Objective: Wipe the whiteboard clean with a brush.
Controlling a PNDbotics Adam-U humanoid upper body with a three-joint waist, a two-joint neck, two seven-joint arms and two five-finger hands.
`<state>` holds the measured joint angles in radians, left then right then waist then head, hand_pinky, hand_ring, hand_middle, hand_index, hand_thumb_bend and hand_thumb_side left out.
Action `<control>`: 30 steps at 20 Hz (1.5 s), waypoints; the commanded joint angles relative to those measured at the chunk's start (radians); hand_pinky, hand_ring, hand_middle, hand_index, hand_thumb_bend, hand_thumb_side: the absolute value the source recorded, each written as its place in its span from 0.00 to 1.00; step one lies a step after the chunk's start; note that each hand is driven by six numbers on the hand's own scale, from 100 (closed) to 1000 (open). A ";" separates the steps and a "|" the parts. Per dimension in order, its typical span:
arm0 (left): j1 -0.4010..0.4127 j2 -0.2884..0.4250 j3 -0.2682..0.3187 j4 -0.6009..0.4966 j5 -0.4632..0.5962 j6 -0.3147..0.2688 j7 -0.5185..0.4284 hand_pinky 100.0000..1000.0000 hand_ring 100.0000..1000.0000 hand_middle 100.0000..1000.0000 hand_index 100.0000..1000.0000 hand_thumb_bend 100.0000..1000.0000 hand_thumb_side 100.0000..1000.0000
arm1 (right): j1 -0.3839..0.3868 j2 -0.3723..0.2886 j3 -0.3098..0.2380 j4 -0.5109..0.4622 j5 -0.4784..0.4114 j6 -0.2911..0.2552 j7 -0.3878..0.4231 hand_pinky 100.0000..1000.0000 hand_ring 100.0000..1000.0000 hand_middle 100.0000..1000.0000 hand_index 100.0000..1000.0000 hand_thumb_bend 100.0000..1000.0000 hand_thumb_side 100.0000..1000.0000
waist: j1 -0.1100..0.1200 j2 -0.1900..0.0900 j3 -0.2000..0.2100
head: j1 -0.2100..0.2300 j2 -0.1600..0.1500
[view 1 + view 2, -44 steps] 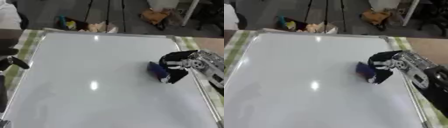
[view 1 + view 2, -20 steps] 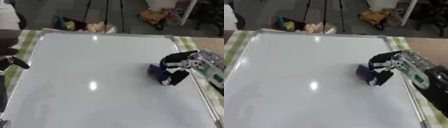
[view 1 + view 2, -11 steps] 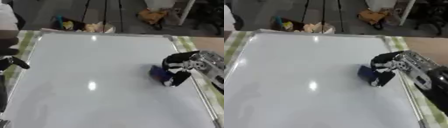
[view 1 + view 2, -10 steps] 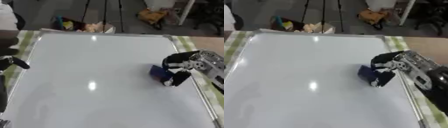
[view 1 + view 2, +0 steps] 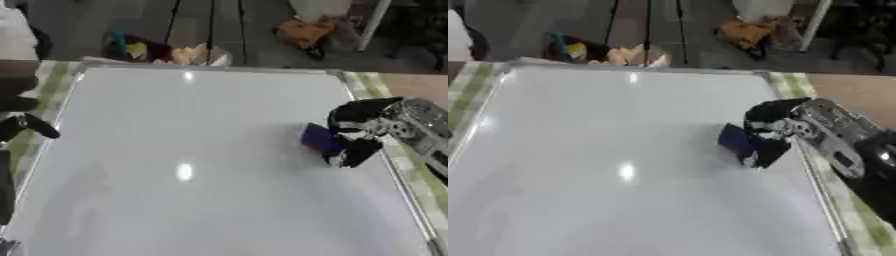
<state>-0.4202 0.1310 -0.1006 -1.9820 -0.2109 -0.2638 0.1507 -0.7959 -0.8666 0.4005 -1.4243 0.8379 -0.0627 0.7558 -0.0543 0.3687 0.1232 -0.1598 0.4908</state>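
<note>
Brush (image 5: 320, 139) in right hand (image 5: 360, 131), fingers curled, on whiteboard (image 5: 192, 150).

A large white glossy whiteboard with a thin metal frame (image 5: 175, 150) lies flat and looks clean. A small dark blue block-shaped brush (image 5: 320, 139) rests tilted on its surface, at about 3 o'clock, near the right frame.

The right arm comes in from the right edge, silver at the wrist, with the right hand (image 5: 357, 131) low over the right side and its black fingers and thumb curled in a pinch. The left hand (image 5: 26, 125) shows at the left edge, fingers unclear.
</note>
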 commanded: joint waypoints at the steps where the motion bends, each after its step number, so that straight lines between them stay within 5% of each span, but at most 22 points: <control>1: -0.007 0.004 -0.008 -0.018 0.003 -0.001 -0.003 0.36 0.79 0.65 0.59 0.00 0.91 | -0.026 -0.022 -0.015 -0.001 0.017 0.007 -0.009 0.76 0.79 0.43 0.23 0.00 0.51 | 0.001 -0.020 0.001 | 0.000 -0.002; 30: -0.010 0.003 -0.007 -0.018 0.005 -0.001 -0.003 0.36 0.80 0.65 0.59 0.00 0.91 | -0.027 -0.001 0.012 0.014 -0.016 -0.009 0.013 0.75 0.78 0.41 0.24 0.00 0.49 | 0.001 -0.018 0.004 | -0.002 -0.013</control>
<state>-0.4208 0.1310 -0.1008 -1.9820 -0.2085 -0.2643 0.1500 -0.8126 -0.8402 0.4187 -1.3917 0.8311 -0.0709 0.7659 -0.0551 0.3699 0.1291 -0.1608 0.4899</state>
